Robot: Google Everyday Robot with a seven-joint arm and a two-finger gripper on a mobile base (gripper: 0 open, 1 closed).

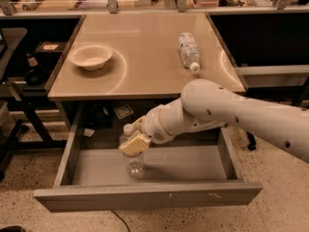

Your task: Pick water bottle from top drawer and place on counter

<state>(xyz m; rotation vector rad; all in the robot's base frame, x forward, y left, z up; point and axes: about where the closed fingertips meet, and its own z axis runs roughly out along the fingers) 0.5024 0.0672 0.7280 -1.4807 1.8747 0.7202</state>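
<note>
The water bottle [134,162] stands upright on the floor of the open top drawer [149,195], left of its middle, with its white cap [128,128] up. My gripper [133,141] reaches in from the right and is closed around the bottle's upper part; one tan finger [135,143] lies across its front and the other is hidden behind it. The white arm [227,112] crosses over the drawer's right half. The beige counter [145,76] is directly above the drawer.
On the counter a cream bowl [91,56] sits at the left and a bottle with a wide white label [189,50] lies at the right. Dark shelves flank the counter on both sides. Small items lie inside the drawer, at its back left.
</note>
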